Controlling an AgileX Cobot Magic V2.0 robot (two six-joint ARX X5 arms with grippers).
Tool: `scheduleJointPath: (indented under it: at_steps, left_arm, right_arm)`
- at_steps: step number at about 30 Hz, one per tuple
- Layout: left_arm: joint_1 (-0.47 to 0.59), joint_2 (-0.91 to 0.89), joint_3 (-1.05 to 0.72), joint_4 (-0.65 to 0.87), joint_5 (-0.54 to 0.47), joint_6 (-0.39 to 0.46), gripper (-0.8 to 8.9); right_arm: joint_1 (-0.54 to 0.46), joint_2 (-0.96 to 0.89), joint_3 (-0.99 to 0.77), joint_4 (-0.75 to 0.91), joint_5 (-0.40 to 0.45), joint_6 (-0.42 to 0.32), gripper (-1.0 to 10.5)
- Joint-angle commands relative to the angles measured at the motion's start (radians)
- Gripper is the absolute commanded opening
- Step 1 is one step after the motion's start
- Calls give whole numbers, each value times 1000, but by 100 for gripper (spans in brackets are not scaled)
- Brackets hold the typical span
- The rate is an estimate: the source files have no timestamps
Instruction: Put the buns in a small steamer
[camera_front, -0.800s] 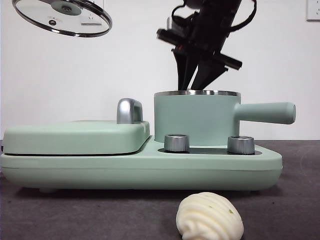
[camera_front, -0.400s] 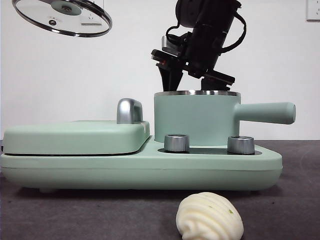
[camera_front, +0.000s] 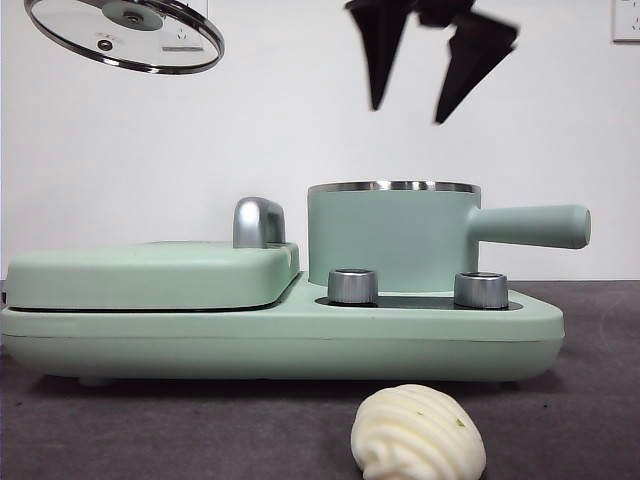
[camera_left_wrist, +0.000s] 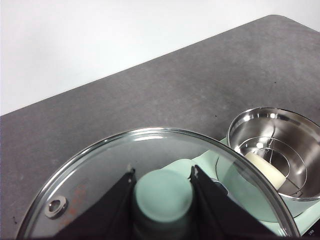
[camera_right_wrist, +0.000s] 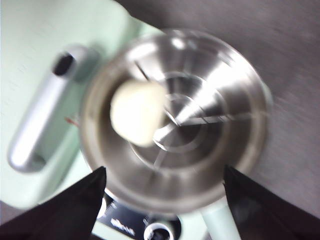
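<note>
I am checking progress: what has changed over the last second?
The right gripper rose out of the steamer, open and empty; a smooth bun lies inside. The left gripper keeps the lid raised. The ridged bun on the table has not moved.

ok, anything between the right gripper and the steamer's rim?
Nothing. In the front view, only bare wall shows between the right gripper and the steamer rim; its wrist view looks straight down at the smooth bun inside.
</note>
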Motion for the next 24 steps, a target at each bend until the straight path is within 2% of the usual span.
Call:
scheduleJointPath:
  at_steps: [1,10,17,20,24]
  left_arm:
    - [-3,-7,20,26,2,6,10]
    - [-3,-8,20,26,2,5,10]
    - [-4,-8,20,25,2,5,10]
    - [-3,-8,20,25,2,6,10]
    - [-3,-8,20,25,2,6,10]
  right_arm:
    - [40,-69,-36,9,13,-13,361]
    - [206,-403,-317,101,18,1,359]
    - [309,-581,-578,227,41,9,360]
    - [356,-668,-740,337,40,-41,360]
    - [404,-765,-942,446,10,-150,360]
